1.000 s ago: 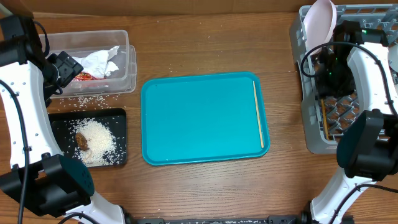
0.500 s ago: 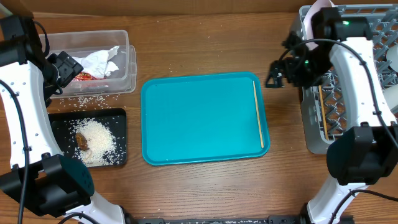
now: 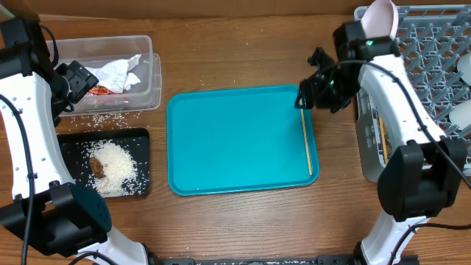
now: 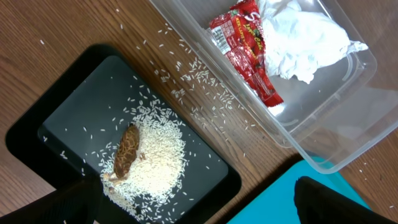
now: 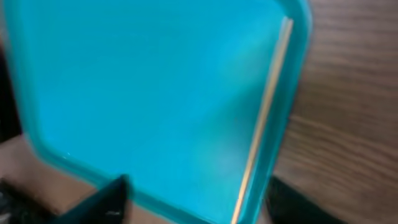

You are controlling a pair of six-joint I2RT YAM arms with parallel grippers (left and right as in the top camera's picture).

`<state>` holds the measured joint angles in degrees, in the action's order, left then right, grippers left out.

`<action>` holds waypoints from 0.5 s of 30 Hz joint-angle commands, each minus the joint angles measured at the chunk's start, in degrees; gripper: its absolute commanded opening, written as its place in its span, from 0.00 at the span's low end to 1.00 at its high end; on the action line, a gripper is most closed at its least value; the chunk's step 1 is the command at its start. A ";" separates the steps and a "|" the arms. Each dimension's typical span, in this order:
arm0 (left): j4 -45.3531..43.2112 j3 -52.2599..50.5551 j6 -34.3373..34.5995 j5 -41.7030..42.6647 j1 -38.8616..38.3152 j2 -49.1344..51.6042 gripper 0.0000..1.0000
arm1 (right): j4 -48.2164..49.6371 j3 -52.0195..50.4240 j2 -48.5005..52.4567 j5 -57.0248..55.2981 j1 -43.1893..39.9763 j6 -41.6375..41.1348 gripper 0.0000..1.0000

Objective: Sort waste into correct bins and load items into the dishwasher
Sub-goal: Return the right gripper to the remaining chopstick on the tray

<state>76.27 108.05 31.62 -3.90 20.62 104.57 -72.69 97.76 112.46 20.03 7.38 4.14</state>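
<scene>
Right pincer hovers open over the tray's far right corner, above a chopstick along its right edge. Left pincer hangs open by the tub.

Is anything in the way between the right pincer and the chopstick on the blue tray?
No, nothing visible is in the way. The right pincer hovers above the far end of the chopstick, with only air between them. The chopstick lies alone along the right edge of the teal tray.
</scene>
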 commanded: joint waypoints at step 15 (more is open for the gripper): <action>-0.04 0.33 0.35 -0.55 -0.39 -0.76 1.00 | 10.05 -14.14 -1.29 -20.28 8.41 -20.68 0.38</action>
<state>76.27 108.05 31.62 -3.90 20.62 104.57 -64.42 85.84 112.46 4.56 13.74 -11.92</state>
